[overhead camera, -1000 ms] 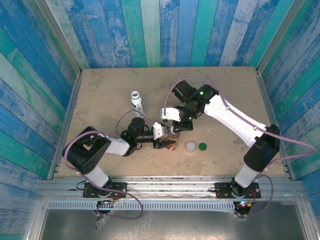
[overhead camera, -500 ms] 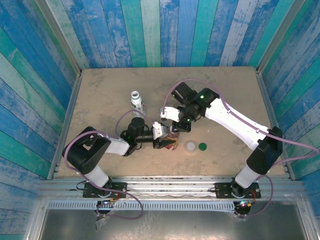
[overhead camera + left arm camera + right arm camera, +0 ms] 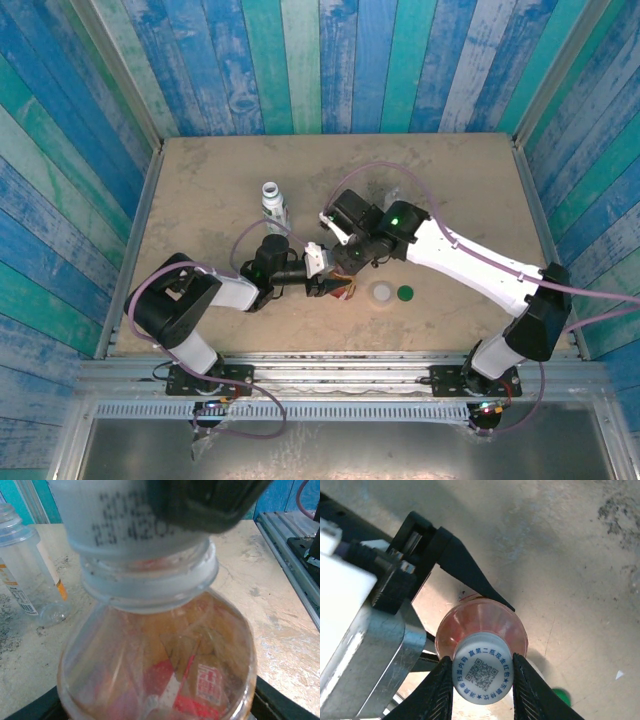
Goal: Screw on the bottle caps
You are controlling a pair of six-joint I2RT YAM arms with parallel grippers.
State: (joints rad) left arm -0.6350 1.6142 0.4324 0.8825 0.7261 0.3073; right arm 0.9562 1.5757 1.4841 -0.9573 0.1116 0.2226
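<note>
The amber bottle [image 3: 155, 675] is clamped upright by the left gripper [image 3: 338, 288] so the white cap [image 3: 482, 676] — pinched by the right gripper [image 3: 483, 681] — can be twisted on

Left arm [image 3: 190, 300]: black rounded joint housings, one white link. Right arm [image 3: 460, 255]: long white links between black joints, with a lit green indicator [image 3: 393, 211] on the upper housing. Purple-grey cables [image 3: 590, 290] loop loosely along both arms. Black base plates [image 3: 205, 378] sit on a ribbed metal rail [image 3: 330, 365], lower frame. Fingers [image 3: 440, 692]: matte black, tapering, lower edge of the right wrist view.
</note>
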